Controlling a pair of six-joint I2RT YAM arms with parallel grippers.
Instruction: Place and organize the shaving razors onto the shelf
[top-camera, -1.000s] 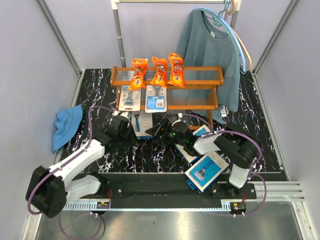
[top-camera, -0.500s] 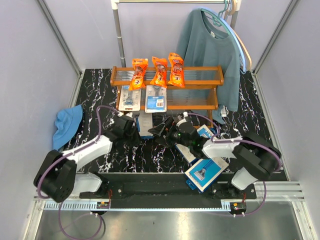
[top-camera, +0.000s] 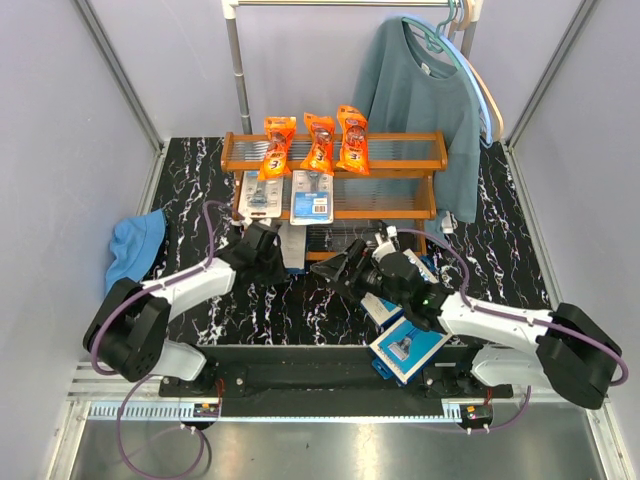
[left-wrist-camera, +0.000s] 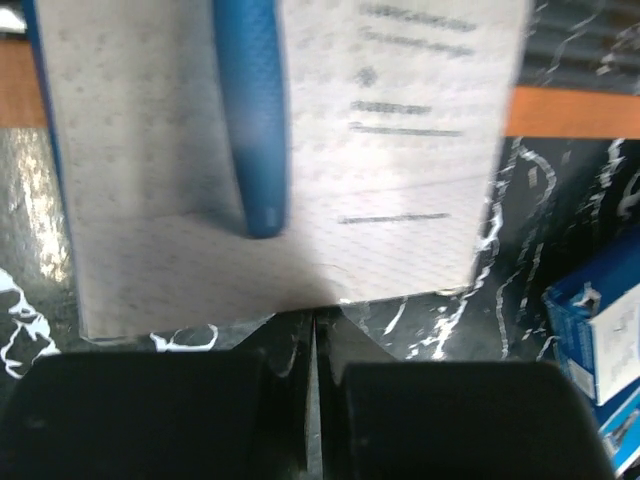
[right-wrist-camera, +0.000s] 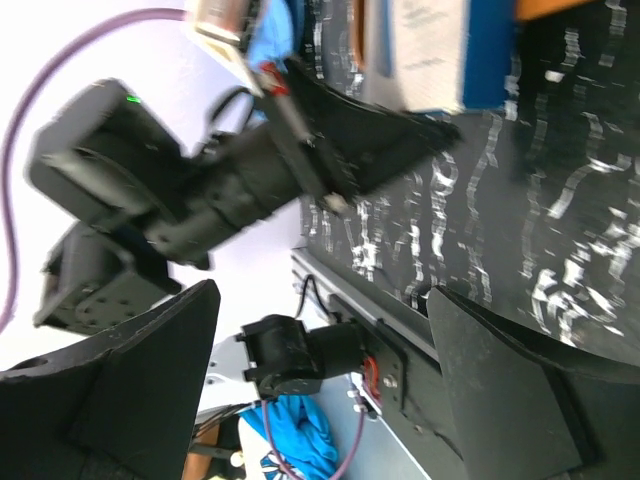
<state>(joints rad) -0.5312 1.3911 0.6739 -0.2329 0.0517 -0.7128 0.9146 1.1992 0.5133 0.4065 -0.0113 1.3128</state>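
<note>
The shelf (top-camera: 400, 212) holds three orange bags (top-camera: 319, 142) on its top tier and two grey-blue blister cards (top-camera: 311, 195) on the middle tier. A flat box picturing a blue razor (top-camera: 296, 247) lies at the shelf's foot. In the left wrist view this box (left-wrist-camera: 400, 200) reaches the orange rail. My left gripper (top-camera: 277, 261) is shut, its tips (left-wrist-camera: 315, 322) against the box's near edge. My right gripper (top-camera: 336, 268) is wide open and empty, just right of the box. Two more blue boxes lie on the table: one (top-camera: 405, 267) under the right arm, one (top-camera: 408, 346) near the front edge.
A blue cloth (top-camera: 130, 252) lies at the left. A metal clothes rail (top-camera: 238, 70) with a teal sweater (top-camera: 425, 105) stands behind the shelf. The right wrist view shows the left arm (right-wrist-camera: 200, 180) close by and the table's front rail (right-wrist-camera: 420, 350).
My left gripper has moved toward the shelf, staying at the box's near edge. My right arm has raised its gripper and moved it slightly right, its elbow dropping toward the table's right front.
</note>
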